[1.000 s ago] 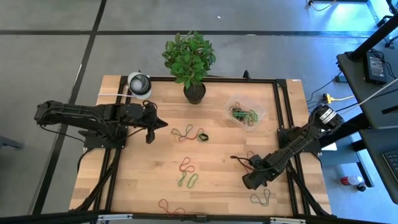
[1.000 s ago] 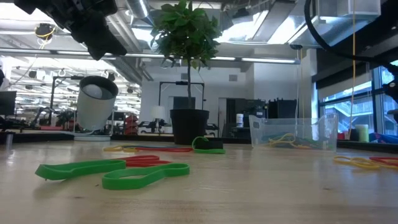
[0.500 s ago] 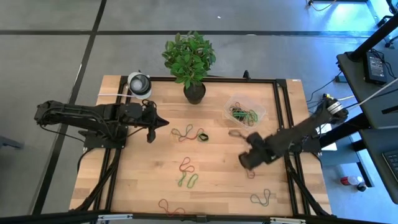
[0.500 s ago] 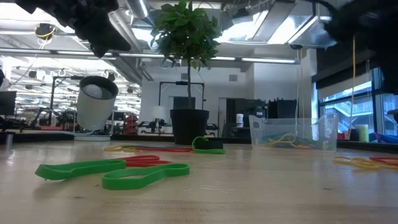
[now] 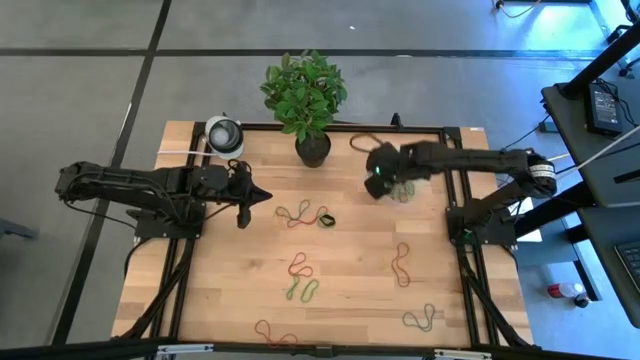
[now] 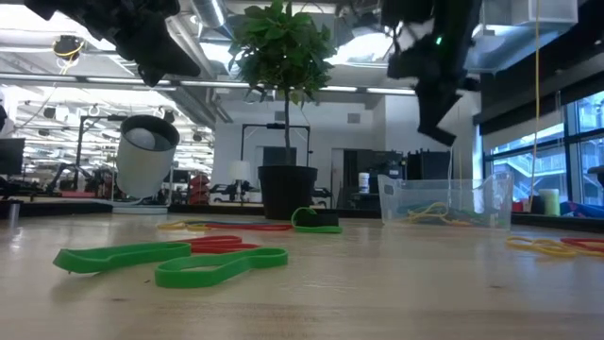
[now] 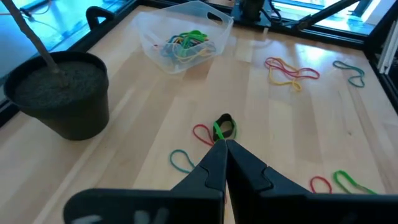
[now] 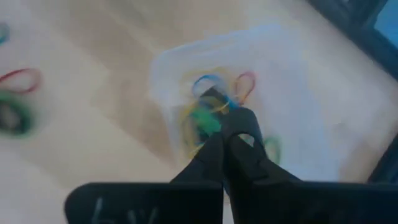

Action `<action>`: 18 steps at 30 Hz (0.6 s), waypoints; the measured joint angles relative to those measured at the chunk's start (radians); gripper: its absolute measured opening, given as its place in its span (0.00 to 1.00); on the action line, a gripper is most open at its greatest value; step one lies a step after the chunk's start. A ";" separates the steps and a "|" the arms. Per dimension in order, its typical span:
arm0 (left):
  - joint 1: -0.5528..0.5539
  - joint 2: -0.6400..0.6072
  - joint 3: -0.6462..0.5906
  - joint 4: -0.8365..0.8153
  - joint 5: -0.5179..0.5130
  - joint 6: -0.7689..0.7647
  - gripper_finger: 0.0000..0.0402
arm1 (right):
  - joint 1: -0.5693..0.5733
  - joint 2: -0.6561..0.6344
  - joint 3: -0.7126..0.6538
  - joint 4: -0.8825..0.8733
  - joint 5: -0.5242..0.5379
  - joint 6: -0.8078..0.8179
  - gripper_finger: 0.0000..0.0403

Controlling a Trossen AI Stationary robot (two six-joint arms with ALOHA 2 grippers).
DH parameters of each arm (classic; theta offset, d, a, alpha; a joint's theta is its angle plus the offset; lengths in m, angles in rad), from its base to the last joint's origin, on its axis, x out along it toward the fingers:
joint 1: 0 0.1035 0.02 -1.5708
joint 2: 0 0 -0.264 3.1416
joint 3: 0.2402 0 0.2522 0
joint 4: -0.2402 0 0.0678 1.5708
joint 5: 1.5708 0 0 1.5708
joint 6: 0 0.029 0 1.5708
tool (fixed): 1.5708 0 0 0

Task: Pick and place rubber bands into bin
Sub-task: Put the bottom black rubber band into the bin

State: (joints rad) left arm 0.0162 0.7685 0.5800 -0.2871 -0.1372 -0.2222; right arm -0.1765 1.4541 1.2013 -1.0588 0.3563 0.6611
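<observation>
The small shallow transparent plastic bin [image 5: 395, 178] sits on the far right part of the light wooden table [image 5: 230, 290], just right of the black plant pot [image 5: 313, 150] with its leafy green plant [image 5: 303, 90], and it already holds a tangle of green, yellow, red and blue rubber bands [image 7: 183, 45]. The right gripper [image 5: 378, 183] hangs above the bin's left edge; in its wrist view the two dark fingers [image 8: 239, 140] are pressed together at the tips directly over the bin, with a blurred bit of green and yellow showing at the tips, though whether that is a band held between them or one lying in the bin cannot be told. Other thin loops are scattered over the table: a red, green and black cluster [image 5: 305, 215] near the middle, a red and green pair [image 5: 300, 280] nearer the front, a red loop [image 5: 401, 264] to the right, a grey-green one [image 5: 420, 319] at the front right, and a red one [image 5: 270, 333] at the front edge. The left gripper [image 5: 262, 197] hovers well apart from the bin over the table's left side, its fingers closed to a point and empty. A round white-and-grey object [image 5: 224, 134] stands at the far left corner.
</observation>
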 joint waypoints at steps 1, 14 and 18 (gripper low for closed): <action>0.000 0.000 0.000 0.000 -0.002 0.000 0.00 | -0.035 0.005 -0.007 0.015 -0.009 -0.041 0.00; -0.001 0.000 0.000 -0.012 -0.107 0.000 0.00 | -0.185 0.034 -0.255 0.188 -0.141 -0.205 0.10; -0.001 0.000 0.000 -0.013 -0.136 0.000 0.00 | -0.188 0.034 -0.263 0.182 -0.141 -0.214 0.16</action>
State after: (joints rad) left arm 0.0151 0.7685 0.5800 -0.2996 -0.2732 -0.2222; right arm -0.3645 1.4879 0.9379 -0.8768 0.2157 0.4466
